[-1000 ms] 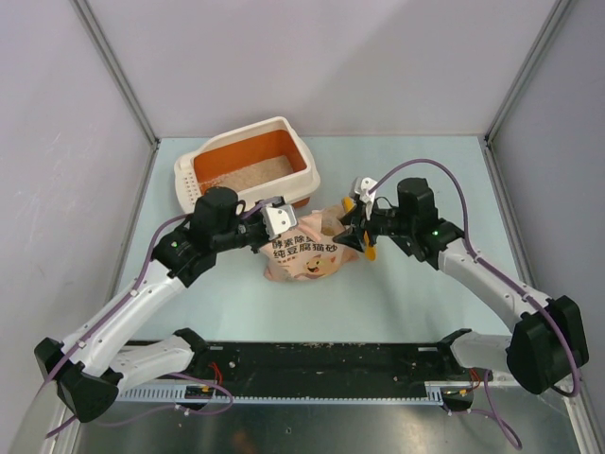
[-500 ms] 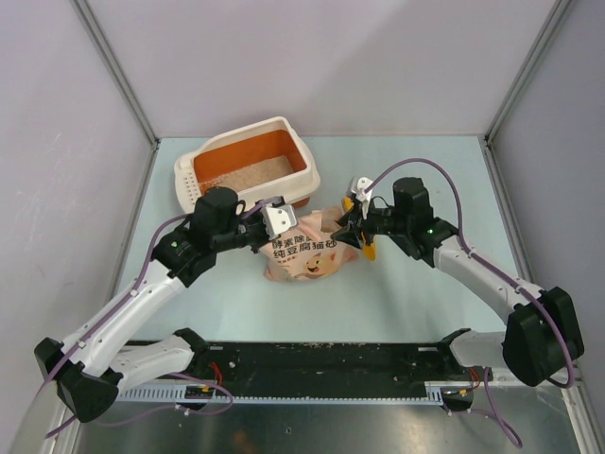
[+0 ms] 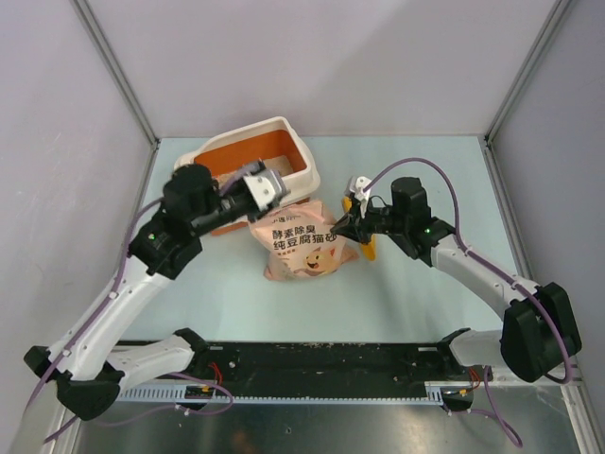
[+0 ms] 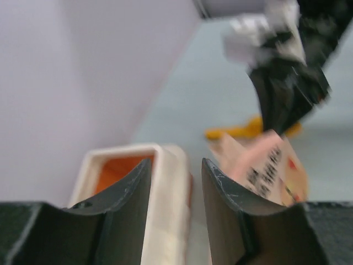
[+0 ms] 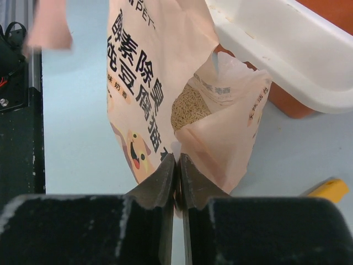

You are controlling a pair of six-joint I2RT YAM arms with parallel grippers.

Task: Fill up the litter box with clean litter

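Two containers: bag (image 5: 149,77) open, clean litter (image 5: 185,107) inside, right tool (image 5: 177,165) clamped on it; litter box (image 5: 287,55) behind; left tool (image 4: 175,163) apart.

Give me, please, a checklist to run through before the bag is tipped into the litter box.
1. Grip of right tool on bag edge: ok, shut on it.
2. Grip of left tool on bag: not ok, its fingers stand apart, nothing between.
3. Bag mouth open, clean litter showing: ok.
4. Bag mouth above litter box: not ok, bag is beside it.
5. Amount left in bag: cannot tell.
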